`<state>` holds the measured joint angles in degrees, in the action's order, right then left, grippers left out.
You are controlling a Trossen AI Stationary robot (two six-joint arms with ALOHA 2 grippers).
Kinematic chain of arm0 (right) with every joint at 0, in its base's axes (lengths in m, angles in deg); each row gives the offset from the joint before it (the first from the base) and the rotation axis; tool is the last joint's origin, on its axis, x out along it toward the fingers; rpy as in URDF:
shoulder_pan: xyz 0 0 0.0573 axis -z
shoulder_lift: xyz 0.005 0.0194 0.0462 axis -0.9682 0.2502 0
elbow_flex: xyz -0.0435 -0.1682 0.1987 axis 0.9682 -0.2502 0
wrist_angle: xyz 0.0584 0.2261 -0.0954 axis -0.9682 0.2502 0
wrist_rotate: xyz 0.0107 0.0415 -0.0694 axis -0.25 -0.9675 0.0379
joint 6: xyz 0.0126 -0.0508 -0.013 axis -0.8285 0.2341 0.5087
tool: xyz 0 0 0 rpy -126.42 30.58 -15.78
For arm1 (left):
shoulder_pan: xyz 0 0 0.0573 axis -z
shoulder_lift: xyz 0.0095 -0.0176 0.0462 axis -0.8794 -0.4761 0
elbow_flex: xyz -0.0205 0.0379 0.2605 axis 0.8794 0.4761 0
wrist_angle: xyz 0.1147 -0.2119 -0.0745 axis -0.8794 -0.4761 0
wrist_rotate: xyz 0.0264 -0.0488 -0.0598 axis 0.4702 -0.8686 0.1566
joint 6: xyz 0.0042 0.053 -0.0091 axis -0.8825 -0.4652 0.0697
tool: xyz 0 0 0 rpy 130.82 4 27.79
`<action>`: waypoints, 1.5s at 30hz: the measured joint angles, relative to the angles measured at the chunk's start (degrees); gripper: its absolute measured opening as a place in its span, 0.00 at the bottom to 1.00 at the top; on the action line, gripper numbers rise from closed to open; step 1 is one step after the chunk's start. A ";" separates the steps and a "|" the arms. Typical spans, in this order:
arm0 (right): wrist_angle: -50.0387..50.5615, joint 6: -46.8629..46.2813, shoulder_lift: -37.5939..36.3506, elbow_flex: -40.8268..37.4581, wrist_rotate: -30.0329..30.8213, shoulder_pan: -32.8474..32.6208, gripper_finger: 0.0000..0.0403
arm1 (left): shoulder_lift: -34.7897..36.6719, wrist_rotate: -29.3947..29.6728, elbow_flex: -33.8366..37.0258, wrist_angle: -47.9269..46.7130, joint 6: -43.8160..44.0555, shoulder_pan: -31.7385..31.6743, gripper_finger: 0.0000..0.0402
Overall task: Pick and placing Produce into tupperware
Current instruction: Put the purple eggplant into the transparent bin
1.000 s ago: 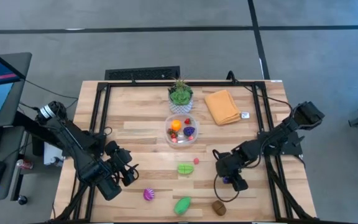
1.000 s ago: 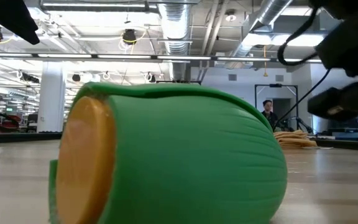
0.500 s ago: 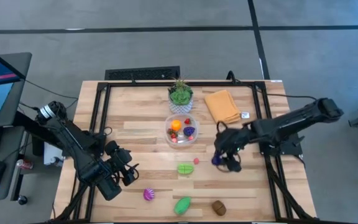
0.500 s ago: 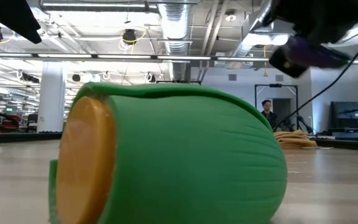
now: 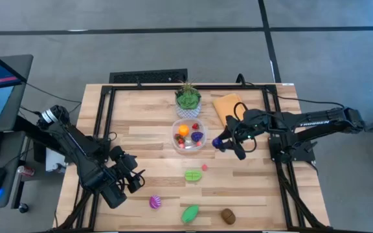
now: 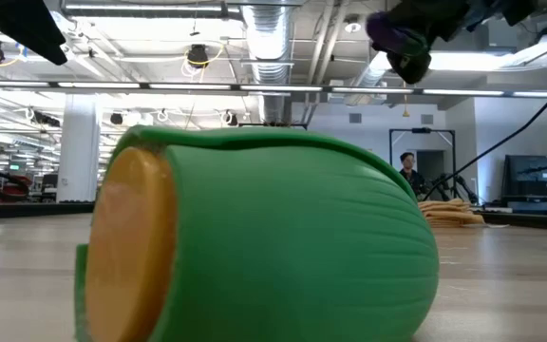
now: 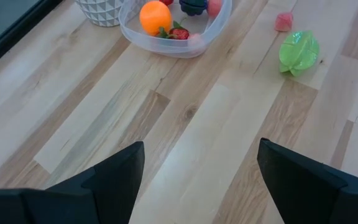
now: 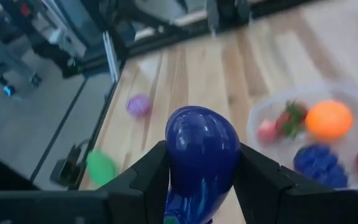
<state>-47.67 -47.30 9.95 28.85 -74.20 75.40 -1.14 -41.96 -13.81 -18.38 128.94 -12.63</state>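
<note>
The clear tupperware (image 5: 189, 135) sits mid-table and holds an orange, a purple and some red produce pieces. Just to its right, above the table, my right gripper (image 5: 224, 144) is shut on a dark blue-purple toy vegetable (image 5: 216, 143). On the wood lie a green ribbed piece (image 5: 193, 175), a small pink piece (image 5: 205, 167), a purple striped piece (image 5: 155, 202), a green oval piece (image 5: 190, 213) and a brown piece (image 5: 228, 215). My left gripper (image 5: 131, 178) hangs open over the near left of the table, with nothing between its fingers (image 7: 117, 183). My right gripper pinches the blue-purple toy by its sides (image 8: 174, 171) between the two fingers (image 8: 261, 180). Its rounded end (image 8: 202, 134) sticks out past the fingertips. The fingers come from the table's right, slanting a little downward. The toy is lifted clear of the table.
A potted plant (image 5: 188, 98) stands just behind the tupperware. An orange cloth (image 5: 227, 107) lies at the far right, partly under my right arm. In the low view the green piece (image 6: 254, 237) fills the foreground. A black frame (image 5: 107, 110) runs along the table's edges.
My right gripper has risen from the near right of the table with the blue-purple toy. It has swung toward the far edge and the tupperware, tipping from pointing down to nearly level. The toy is lifted clear.
</note>
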 joint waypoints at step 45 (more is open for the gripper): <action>-34.68 -0.16 36.77 1.83 4.57 14.02 0.44 | 0.00 6.39 0.00 -1.25 2.66 -0.06 0.75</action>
<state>-82.35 -47.46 46.72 30.68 -69.63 89.42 -1.13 -35.56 -13.81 -19.63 131.60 -12.69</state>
